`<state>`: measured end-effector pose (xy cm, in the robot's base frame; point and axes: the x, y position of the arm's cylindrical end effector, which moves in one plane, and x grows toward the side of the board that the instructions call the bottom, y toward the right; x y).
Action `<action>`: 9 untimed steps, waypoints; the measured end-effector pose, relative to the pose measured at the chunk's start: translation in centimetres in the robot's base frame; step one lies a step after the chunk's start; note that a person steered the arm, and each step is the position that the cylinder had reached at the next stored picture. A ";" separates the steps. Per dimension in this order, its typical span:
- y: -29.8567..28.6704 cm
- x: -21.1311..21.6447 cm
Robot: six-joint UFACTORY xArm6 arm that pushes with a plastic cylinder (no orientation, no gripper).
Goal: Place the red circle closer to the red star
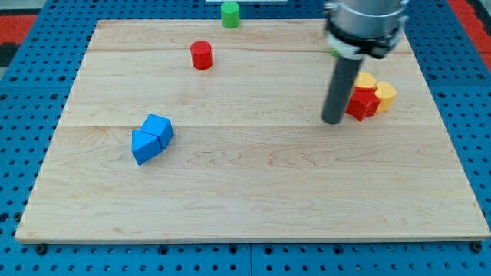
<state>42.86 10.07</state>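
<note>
Toward the counter's (253, 207) left edge, a little below its middle, two blue blocks touch each other: a blue block (143, 146) on the left and a second blue block (159, 127) up and to its right. Their exact shapes are hard to make out.

Near the counter's top edge, left of centre, stands the red circle (202, 55), a short cylinder, alone and well apart from everything else. Further right, a green cylinder (230, 14) sits at the very top edge of the counter, just at or past the wood's border.

Toward the right edge, in the upper half, my tip (332, 121) rests on the wood, the dark rod rising straight up into the arm's housing at the view's top. There is no end effector that could open or clench here, only the rod, so nothing is held. Just right of my tip lies the red star (361, 103), apparently touching the rod or just beside it. Two yellow blocks crowd it: one yellow block (366, 80) just above it, another yellow block (386, 94) at its right side, both touching or very nearly. The red circle is far to the left of the red star, with bare wood between them.
</note>
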 end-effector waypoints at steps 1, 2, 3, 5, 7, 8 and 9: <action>-7.4 -4.7; -17.3 -7.8; -24.3 -11.2; -24.5 -16.0; -14.6 -10.0; -11.3 -7.6; -9.8 -8.5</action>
<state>34.41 0.29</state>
